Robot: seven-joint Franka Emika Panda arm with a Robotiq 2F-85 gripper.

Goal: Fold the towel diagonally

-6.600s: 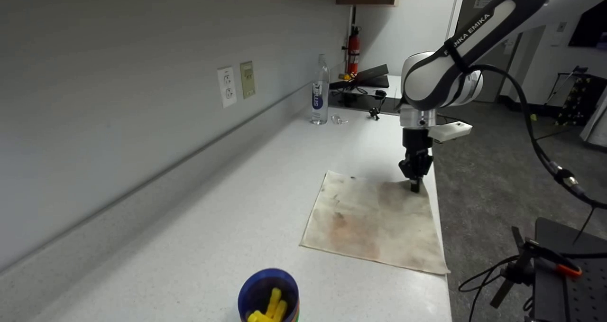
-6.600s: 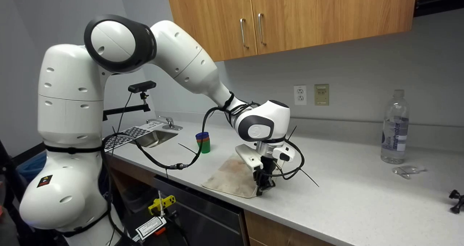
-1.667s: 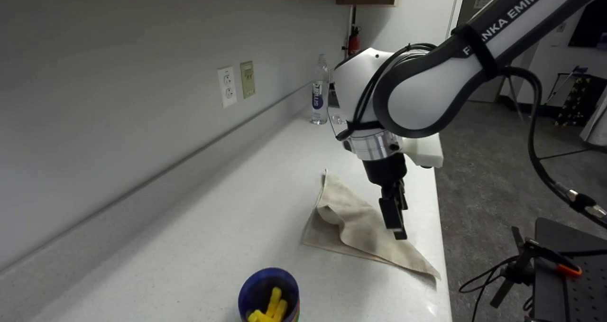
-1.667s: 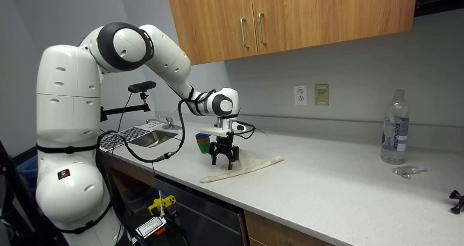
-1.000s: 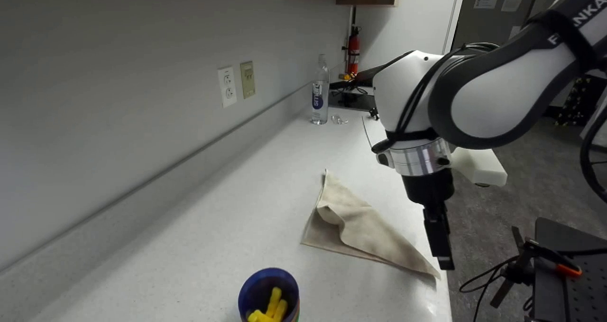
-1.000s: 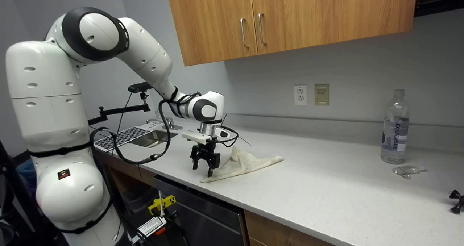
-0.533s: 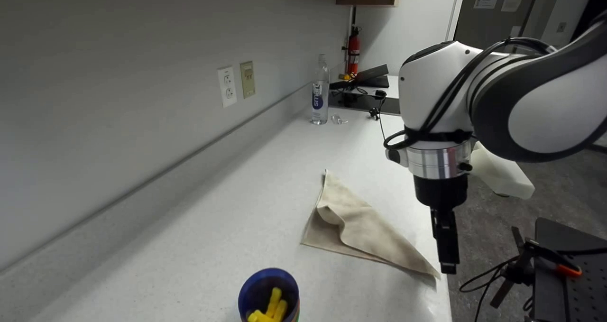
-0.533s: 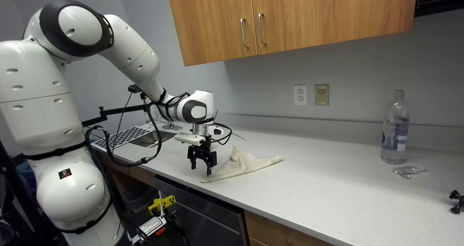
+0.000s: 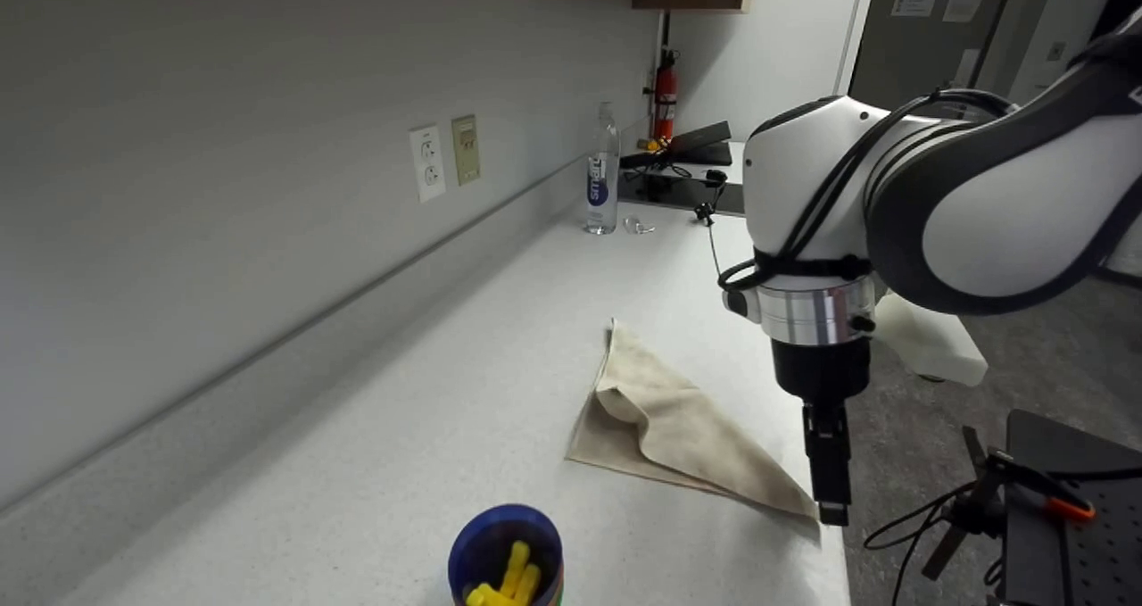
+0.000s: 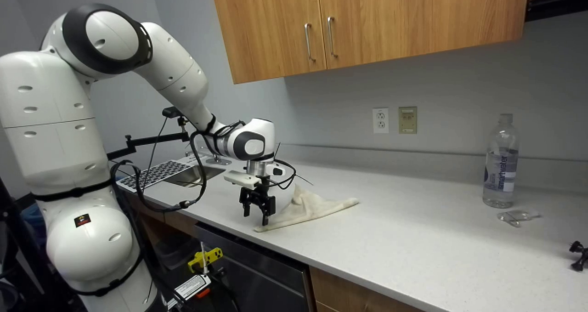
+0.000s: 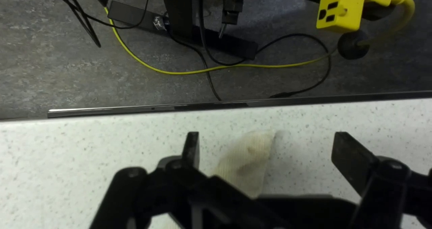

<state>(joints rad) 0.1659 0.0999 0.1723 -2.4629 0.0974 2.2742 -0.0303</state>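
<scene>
- Towel (image 9: 705, 436) on bench (image 9: 357, 490), folded over to a rough triangle; flap rumpled, under-layer showing beside it.
- Pincer (image 10: 256, 215) over the towel's tip near the bench edge; I see jaws wide apart, holding nothing.
- Cup (image 9: 505, 515) with yellow pieces (image 9: 527, 581), apart from towel; bottle (image 9: 602, 178) upright.

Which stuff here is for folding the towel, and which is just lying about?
For the job:
towel, partly folded over itself
gripper, open

Just lying about:
blue cup, with yellow pieces inside
water bottle
small clear item beside the water bottle
</scene>
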